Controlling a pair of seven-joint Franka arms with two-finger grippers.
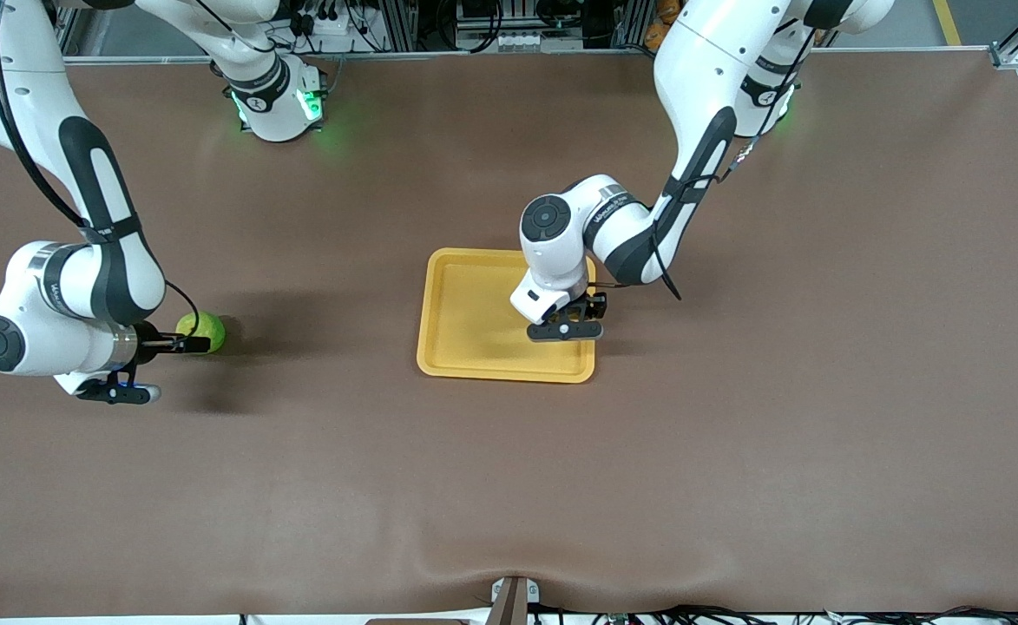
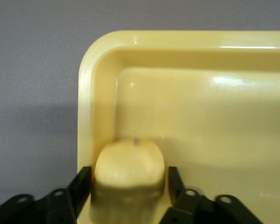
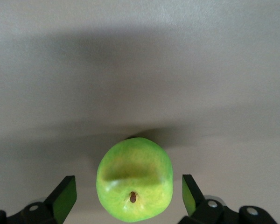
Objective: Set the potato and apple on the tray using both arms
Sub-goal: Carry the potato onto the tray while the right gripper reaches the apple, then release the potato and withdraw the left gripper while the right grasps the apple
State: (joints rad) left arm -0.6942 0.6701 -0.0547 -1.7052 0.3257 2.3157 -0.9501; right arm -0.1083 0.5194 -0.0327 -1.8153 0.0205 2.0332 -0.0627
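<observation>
The yellow-orange tray (image 1: 465, 321) lies mid-table. My left gripper (image 1: 565, 328) is low over the middle of the tray's edge toward the left arm's end. In the left wrist view the left gripper (image 2: 129, 181) is opening around the yellow-tan potato (image 2: 129, 161), which sits low in the tray (image 2: 200, 102) by that edge; the front view hides the potato under the hand. The green apple (image 1: 201, 332) rests on the table at the right arm's end. My right gripper (image 1: 180, 345) is open, and in the right wrist view it (image 3: 129, 198) stands around the apple (image 3: 134, 182), apart from its sides.
The brown table cover (image 1: 509, 486) runs wide around the tray. The arm bases (image 1: 276, 104) stand along the table edge farthest from the front camera. A small bracket (image 1: 513, 599) sits at the edge nearest it.
</observation>
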